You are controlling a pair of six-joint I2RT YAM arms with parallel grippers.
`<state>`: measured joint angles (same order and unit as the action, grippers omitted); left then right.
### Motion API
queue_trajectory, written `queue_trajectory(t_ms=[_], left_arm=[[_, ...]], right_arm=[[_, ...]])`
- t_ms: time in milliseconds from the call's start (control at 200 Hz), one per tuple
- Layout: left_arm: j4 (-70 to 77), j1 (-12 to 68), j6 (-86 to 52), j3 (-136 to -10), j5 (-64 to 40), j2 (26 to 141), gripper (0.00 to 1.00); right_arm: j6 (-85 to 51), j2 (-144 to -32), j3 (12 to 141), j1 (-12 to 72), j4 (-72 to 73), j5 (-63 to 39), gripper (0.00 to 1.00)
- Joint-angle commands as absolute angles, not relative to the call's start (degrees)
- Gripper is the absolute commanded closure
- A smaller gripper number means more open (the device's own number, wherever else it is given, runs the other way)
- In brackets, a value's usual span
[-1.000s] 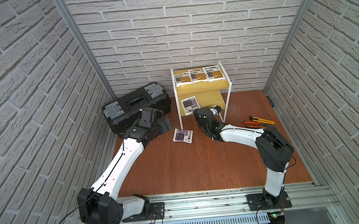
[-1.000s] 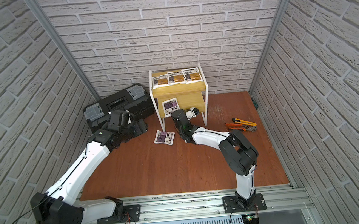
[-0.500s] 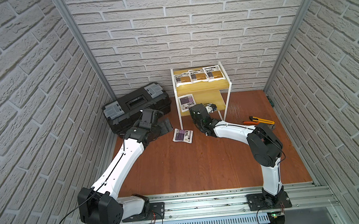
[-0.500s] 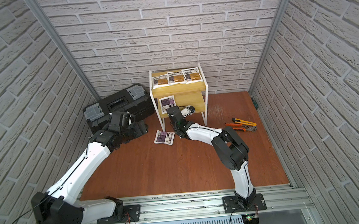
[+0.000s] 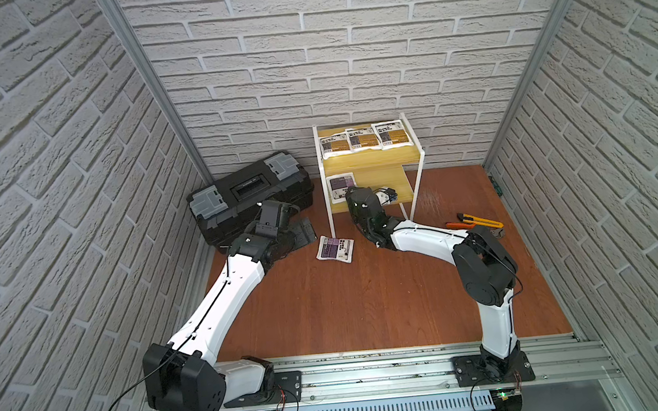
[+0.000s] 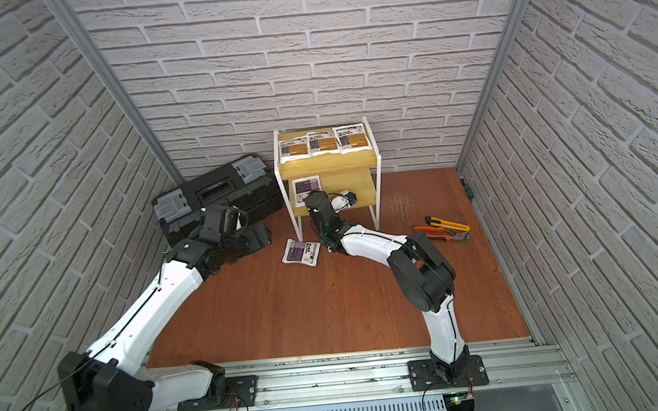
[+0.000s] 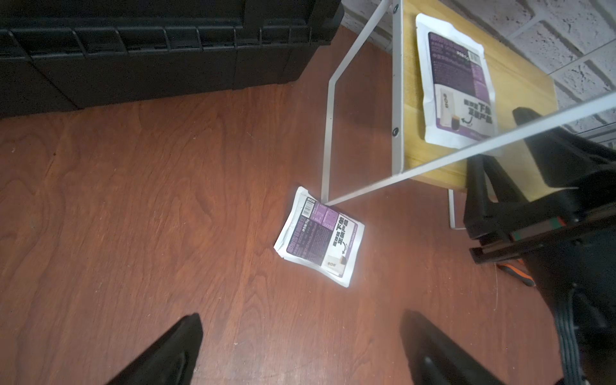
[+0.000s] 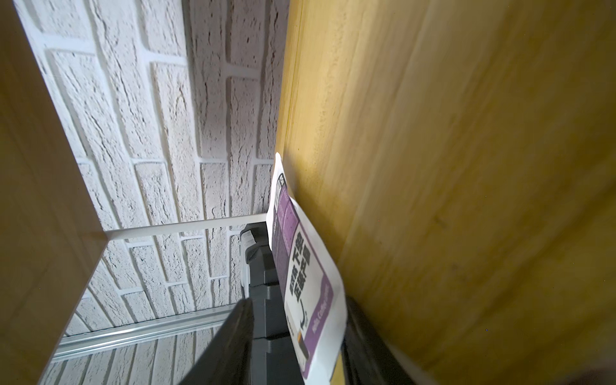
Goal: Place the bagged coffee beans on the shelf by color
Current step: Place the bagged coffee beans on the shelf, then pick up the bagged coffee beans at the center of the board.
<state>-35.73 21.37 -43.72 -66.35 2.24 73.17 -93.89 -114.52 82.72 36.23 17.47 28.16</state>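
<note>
Three orange-brown coffee pouches (image 5: pixel 364 139) line the shelf's (image 5: pixel 372 162) top board, so purple goes below: one purple pouch (image 5: pixel 341 187) lies at the lower board's (image 5: pixel 384 177) edge nearest the toolbox (image 5: pixel 250 193), the right gripper (image 8: pixel 298 301) parted loosely around it. The other purple pouch (image 7: pixel 320 240) lies on the tabletop (image 5: pixel 369 301) beside the shelf's front leg, facing the empty, spread left gripper (image 7: pixel 301 316)

floor (image 5: pixel 369 301) mid free, toolbox (image 5: pixel 248 193) blocks L, shelf (image 5: pixel 328 210) rear

Right fingers (image 8: pixel 233 336) parted; purple pouch (image 8: pixel 310 283) now lies on lower shelf board (image 5: pixel 378 175).
</note>
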Motion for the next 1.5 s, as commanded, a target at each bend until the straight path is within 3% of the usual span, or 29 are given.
queue_trajectory(t_ms=[0, 170, 965, 1495], left_arm=[[-34.18, 20.92, -43.77, -66.00, 2.14, 72.63, 0.01], [-34.54, 20.94, -43.77, -66.25, 2.54, 72.27, 0.01], [-35.25, 20.96, -44.00, -58.73, 8.49, 69.92, 0.01], [-33.74, 23.43, -35.37, -62.80, 13.12, 91.08, 0.02]], right_arm=[[-92.99, -112.37, 81.93, 36.47, 11.53, 27.28, 0.45], [-92.05, -109.12, 80.05, 36.48, 9.84, 25.40, 0.39], [-73.81, -82.58, 57.28, 36.65, 1.34, 11.75, 0.36], [-55.19, -72.62, 45.45, 34.85, -10.45, 1.26, 0.33]])
